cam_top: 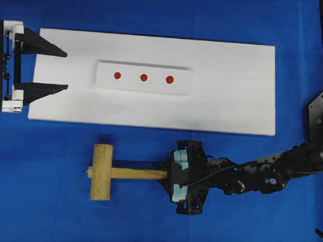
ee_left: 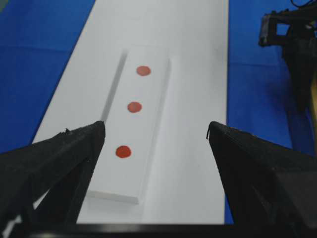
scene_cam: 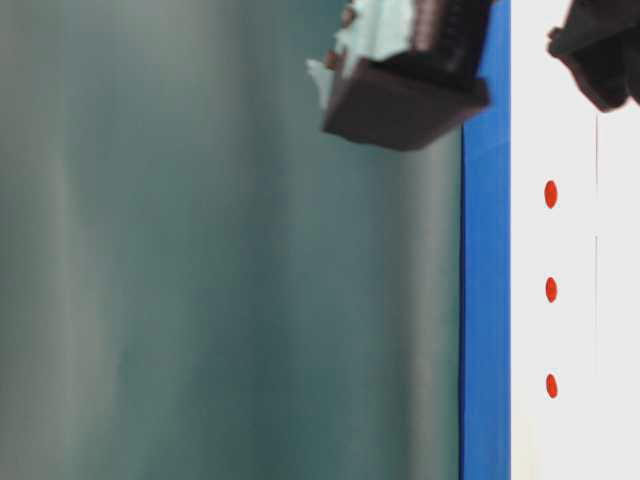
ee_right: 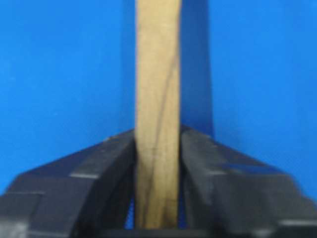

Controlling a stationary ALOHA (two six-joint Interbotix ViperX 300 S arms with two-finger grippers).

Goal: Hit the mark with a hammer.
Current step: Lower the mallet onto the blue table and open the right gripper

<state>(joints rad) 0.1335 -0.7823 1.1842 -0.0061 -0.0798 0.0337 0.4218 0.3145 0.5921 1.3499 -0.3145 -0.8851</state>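
The hammer, one in number, is a light-brown wooden mallet lying on the blue table cover just in front of the white board, near its middle. Its thick cylindrical head lies crosswise to the board's long edge; its squared handle runs level from the head toward the right arm.

The right gripper has the far end of that handle between its two fingers. The right wrist view shows both black fingers lying against the sides of the wood, the handle passing straight up between them. Whether they press it or merely flank it cannot be told from the pictures.

The left gripper hangs over the left end of the board. Its two fingers stand spread wide with nothing between them.

One white board lies on the cover. On it sits one smaller raised white strip. The strip carries three red marks in a single row, evenly spaced. None of the three is touched by anything.

The table-level view is mostly blurred; it shows the three marks and parts of two dark grippers only.
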